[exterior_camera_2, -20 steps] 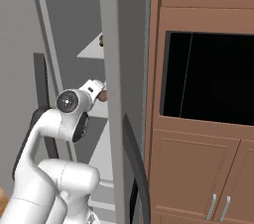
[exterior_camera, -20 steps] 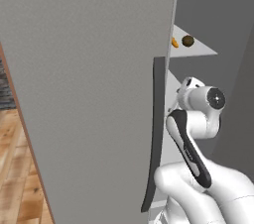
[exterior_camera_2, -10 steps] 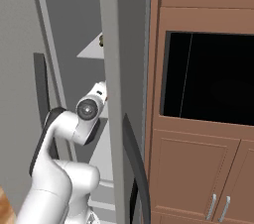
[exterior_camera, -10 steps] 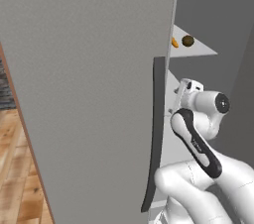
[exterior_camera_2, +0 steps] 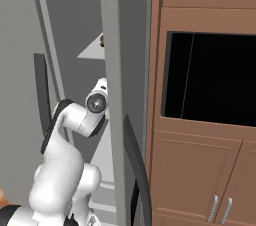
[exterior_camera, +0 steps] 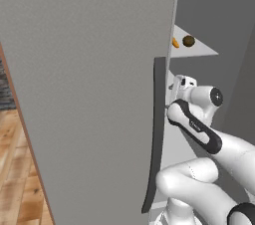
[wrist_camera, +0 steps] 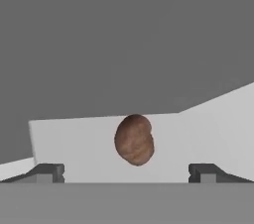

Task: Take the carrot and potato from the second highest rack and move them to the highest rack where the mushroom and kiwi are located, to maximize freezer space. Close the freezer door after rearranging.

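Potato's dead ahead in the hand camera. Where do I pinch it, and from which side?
Grip the potato across its narrower middle, coming straight in as the open gripper already faces. It stands taller than wide on the pale shelf, between the fingertips, with nothing beside it.

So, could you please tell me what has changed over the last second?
The arm has pushed further into the freezer, its wrist moving forward between the doors. The open gripper now faces the potato, not yet touching it. The carrot stays on its shelf, and the freezer door remains open.

Even, flat rendered light; soft shadows, no glare, slightly grainy.
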